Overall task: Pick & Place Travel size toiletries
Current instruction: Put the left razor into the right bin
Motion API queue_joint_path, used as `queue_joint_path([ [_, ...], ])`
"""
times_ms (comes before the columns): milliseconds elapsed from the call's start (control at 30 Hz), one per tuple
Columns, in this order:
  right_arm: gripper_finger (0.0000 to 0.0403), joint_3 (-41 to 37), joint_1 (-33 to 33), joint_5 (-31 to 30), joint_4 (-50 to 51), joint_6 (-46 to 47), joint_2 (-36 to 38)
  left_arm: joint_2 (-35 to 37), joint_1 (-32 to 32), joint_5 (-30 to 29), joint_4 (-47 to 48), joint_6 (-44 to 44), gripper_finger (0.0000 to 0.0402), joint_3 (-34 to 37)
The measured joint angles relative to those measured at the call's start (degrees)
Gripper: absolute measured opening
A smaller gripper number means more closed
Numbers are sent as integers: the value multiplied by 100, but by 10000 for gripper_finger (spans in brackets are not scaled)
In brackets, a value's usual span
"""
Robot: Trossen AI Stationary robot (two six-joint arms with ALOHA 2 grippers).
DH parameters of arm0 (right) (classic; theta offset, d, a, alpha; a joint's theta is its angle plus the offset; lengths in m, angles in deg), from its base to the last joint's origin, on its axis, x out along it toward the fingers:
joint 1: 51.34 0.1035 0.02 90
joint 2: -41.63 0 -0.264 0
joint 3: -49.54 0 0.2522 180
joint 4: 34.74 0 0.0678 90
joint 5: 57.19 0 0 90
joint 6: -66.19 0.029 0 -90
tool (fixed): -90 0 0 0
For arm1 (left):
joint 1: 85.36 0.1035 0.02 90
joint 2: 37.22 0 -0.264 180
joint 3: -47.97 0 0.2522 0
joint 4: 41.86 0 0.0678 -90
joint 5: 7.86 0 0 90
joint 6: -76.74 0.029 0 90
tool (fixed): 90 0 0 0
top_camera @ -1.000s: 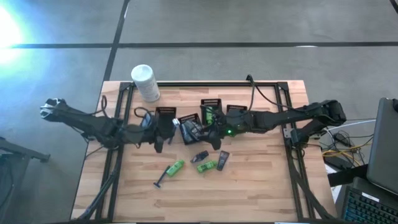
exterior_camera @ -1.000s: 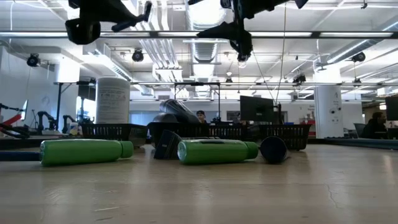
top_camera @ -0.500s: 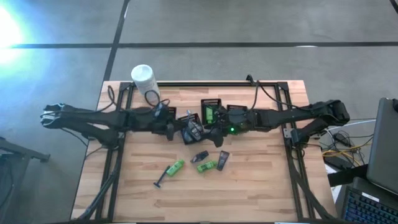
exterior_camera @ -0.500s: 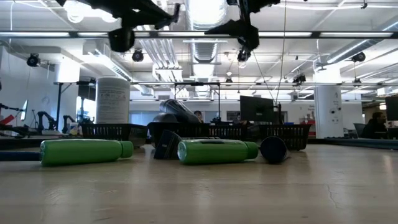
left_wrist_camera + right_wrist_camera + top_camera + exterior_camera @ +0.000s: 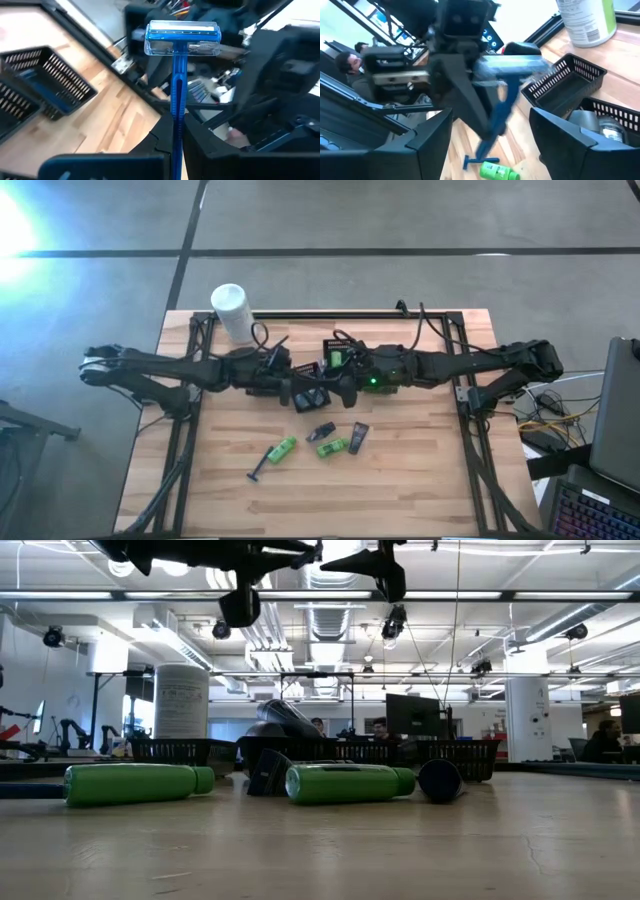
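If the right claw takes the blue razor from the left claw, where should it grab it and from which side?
Grip the bare blue handle just below the head of the razor, above where the left claw pinches its lower end. Come from straight across, where the open right claw already faces it, closing on the thin handle's sides.

The wooden table (image 5: 420, 480) stands on a grey floor (image 5: 400, 220) with dark lines. Behind it is a big room with long ceiling lights (image 5: 520, 595), pipes, a white pillar (image 5: 523, 720) and dark screens (image 5: 412, 715).
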Motion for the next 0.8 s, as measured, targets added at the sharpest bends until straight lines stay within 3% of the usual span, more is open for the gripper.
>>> queue_joint_path([
  [800,164,-9,-186,188,-92,-10,-62,-8,17,246,-259,129,19,-15],
])
